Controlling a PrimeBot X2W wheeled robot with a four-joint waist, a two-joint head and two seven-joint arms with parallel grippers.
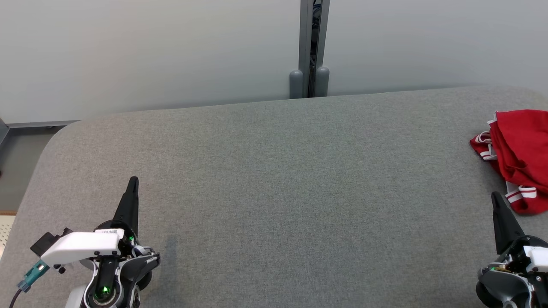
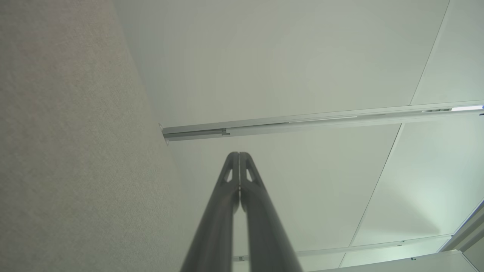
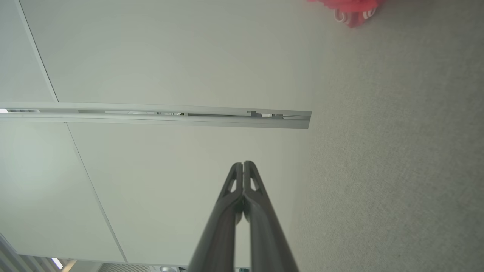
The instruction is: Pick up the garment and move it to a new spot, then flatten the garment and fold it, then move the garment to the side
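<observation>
At the far left, a strip of floor [image 1: 17, 167] shows past the rounded corner of the grey cloth-covered table [image 1: 274, 192]. The table's near edge is cut off by the bottom of the head view.

A teal plug [image 1: 33, 273] on a dark cable hangs beside the left wrist, and the cable runs out of frame. The left gripper [image 1: 133, 183] is over the near left part of the table. Its two dark fingers are clenched into one point with nothing between them. The head view does not show whether the tip touches the cloth. In the left wrist view the closed pair points past the table's edge toward pale wall panels [image 2: 287, 56].

Beyond the middle of the far edge a grey post [image 1: 314, 47] stands between two wall panels, and the table hides its foot.

The right gripper [image 1: 495, 197] is at the near right, fingers pressed together and empty. The corner of the frame cuts off much of its body.

The garment [image 1: 520, 149] is red with white striped trim. It lies crumpled on the right side of the table, just beyond the right gripper in the head view. The frame cuts off its right part, so what kind of garment it is cannot be made out. In the right wrist view a blurred corner of it sits at the top edge, well apart from the fingertips.
</observation>
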